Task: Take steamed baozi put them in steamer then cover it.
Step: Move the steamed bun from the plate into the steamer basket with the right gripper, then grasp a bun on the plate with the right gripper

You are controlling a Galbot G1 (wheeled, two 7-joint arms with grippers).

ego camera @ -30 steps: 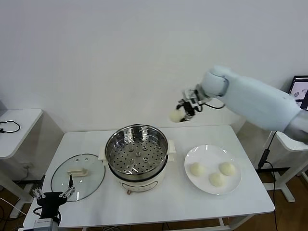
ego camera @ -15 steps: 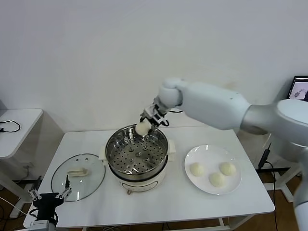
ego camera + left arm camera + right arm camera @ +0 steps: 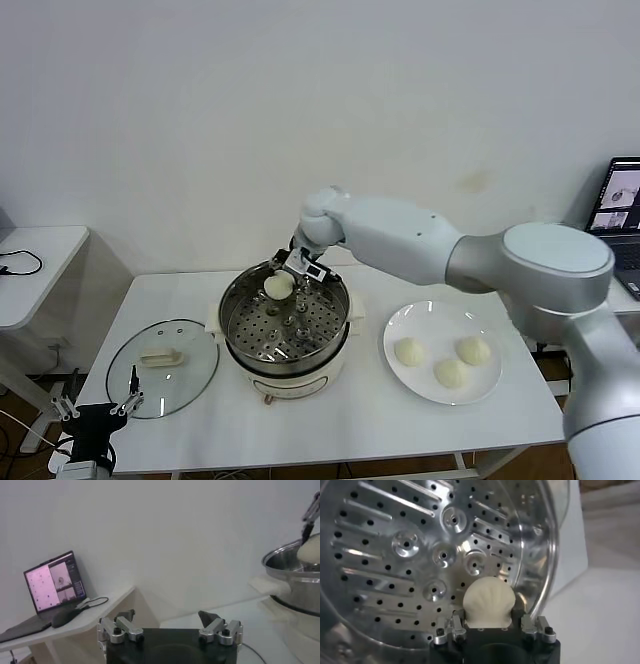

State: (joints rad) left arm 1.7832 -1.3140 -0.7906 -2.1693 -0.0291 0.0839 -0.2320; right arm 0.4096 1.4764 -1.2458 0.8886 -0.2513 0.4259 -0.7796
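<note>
We see the right gripper [image 3: 283,278], fingers clamped on a baozi [image 3: 277,287], poised over the steamer [image 3: 285,312] for release, while the left gripper [image 3: 97,408] waits fully open beside the glass lid [image 3: 163,367].

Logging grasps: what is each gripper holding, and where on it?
Right gripper pinches a baozi by its sides, over the steamer. Left gripper holds nothing.

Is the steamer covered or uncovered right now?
Uncovered: the steamer stands open-topped, and the glass lid lies on the table beside it.
</note>
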